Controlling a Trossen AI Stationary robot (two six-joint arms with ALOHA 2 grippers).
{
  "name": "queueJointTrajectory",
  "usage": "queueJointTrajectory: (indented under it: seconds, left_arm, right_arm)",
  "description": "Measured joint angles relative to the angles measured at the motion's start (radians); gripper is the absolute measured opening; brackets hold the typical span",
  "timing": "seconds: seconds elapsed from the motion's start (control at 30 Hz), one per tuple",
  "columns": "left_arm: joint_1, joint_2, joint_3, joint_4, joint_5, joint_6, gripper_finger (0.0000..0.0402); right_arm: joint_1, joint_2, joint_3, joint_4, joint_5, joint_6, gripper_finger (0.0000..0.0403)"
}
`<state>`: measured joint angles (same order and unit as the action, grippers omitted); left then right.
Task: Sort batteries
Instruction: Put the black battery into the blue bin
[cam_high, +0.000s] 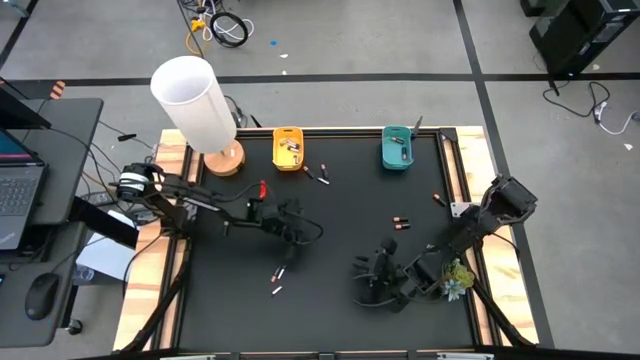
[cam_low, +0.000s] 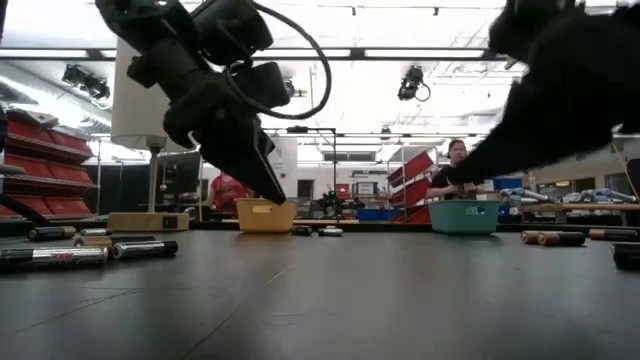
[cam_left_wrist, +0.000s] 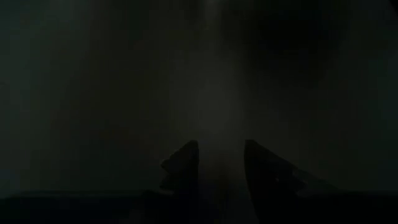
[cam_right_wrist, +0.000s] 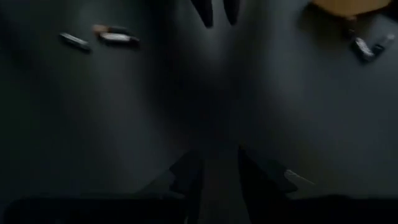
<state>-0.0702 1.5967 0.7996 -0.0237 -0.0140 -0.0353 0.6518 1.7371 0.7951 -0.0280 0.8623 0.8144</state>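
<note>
Battery sorting partly done, both pincers empty over the bench middle.

A few batteries lie in the yellow bin (cam_high: 288, 149) and teal bin (cam_high: 397, 148) at the far edge; loose batteries (cam_high: 278, 280) remain scattered across the bench (cam_high: 340, 310). The left pincer (cam_left_wrist: 221, 163) and right pincer (cam_right_wrist: 219, 171) each stand narrowly parted, holding nothing. Battery types are too small to tell.

Two bins: one yellow (cam_high: 288, 149), one teal (cam_high: 397, 148). One white lamp (cam_high: 196, 101). About ten loose batteries (cam_high: 400, 223) on the black mat (cam_high: 340, 300).
</note>
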Motion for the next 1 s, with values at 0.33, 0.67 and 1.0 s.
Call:
queueJointTrajectory:
  seconds: [0.33, 0.67, 1.0]
  left_arm:
    - [0.123, -0.012, 0.070, -0.110, 0.029, 0.082, 0.0131]
    - [0.048, -0.250, 0.080, -0.287, -0.095, 0.058, 0.0131]
    - [0.043, -0.258, 0.079, -0.272, -0.198, 0.088, 0.0131]
  right_arm:
    - [-0.029, 0.004, -0.116, 0.212, 0.045, -0.052, 0.0107]
    - [0.056, -0.022, -0.124, 0.170, 0.029, -0.027, 0.0107]
    - [0.158, -0.263, -0.122, -0.045, -0.106, 0.126, 0.0135]
